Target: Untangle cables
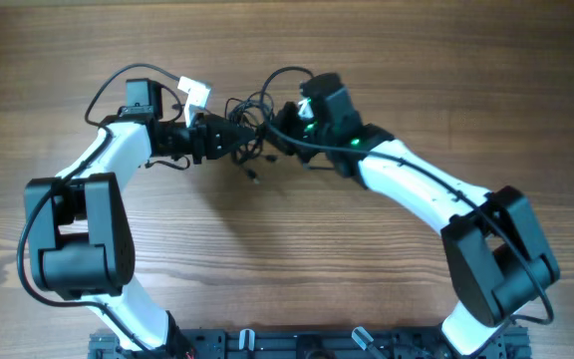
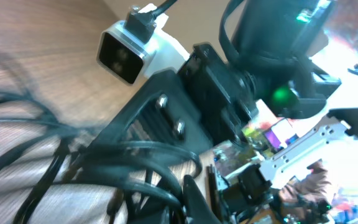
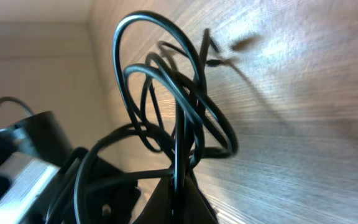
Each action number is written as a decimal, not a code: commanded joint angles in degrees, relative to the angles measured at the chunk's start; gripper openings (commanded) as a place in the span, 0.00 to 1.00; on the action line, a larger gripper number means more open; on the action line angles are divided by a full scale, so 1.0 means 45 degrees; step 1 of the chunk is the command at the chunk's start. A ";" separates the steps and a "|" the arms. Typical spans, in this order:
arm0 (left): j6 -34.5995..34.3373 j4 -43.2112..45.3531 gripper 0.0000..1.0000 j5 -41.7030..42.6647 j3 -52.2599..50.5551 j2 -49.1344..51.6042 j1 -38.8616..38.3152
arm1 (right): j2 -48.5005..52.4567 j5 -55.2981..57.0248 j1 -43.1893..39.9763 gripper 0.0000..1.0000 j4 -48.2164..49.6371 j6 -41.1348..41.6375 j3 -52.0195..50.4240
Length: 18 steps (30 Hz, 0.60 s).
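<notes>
The cables (image 1: 252, 120) are a bunch of thin black loops held between my two grippers near the table's far middle. My left gripper (image 1: 239, 137) comes from the left and is shut on strands at the bunch's left side; in the left wrist view its fingers (image 2: 179, 202) sit among blurred black strands (image 2: 104, 155). My right gripper (image 1: 279, 122) comes from the right and is shut on one strand that runs straight up from its fingers (image 3: 179, 193) into the raised loops (image 3: 166, 93). A loose end with a small plug (image 1: 254, 178) hangs toward the table.
The wooden table (image 1: 297, 249) lies under both arms. The right arm's gripper body (image 2: 191, 106) and white wrist camera (image 2: 120, 53) sit close in front of the left wrist view. Thicker black arm cables arc above each wrist (image 1: 118, 85).
</notes>
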 commanded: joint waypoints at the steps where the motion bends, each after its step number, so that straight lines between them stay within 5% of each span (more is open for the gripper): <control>1: -0.0359 0.0087 0.04 -0.0505 0.0019 0.0044 0.1030 | 0.0282 -0.3390 -0.1540 0.04 0.0432 -0.1807 0.0024; 5: -0.3181 0.0894 0.04 -0.2905 0.0019 0.0044 0.1977 | 0.0282 -0.6509 -0.3162 0.04 0.1569 -0.2365 0.0024; 12: -0.9802 0.1146 0.04 -1.1570 0.0019 0.0044 0.2200 | 0.0282 -0.7844 -0.4099 0.04 0.2011 -0.2943 0.0024; 18: -0.9879 0.1093 0.17 -1.0938 0.0019 0.0044 0.2205 | 0.0282 -0.6805 -0.4051 0.04 0.0563 -0.4177 0.0024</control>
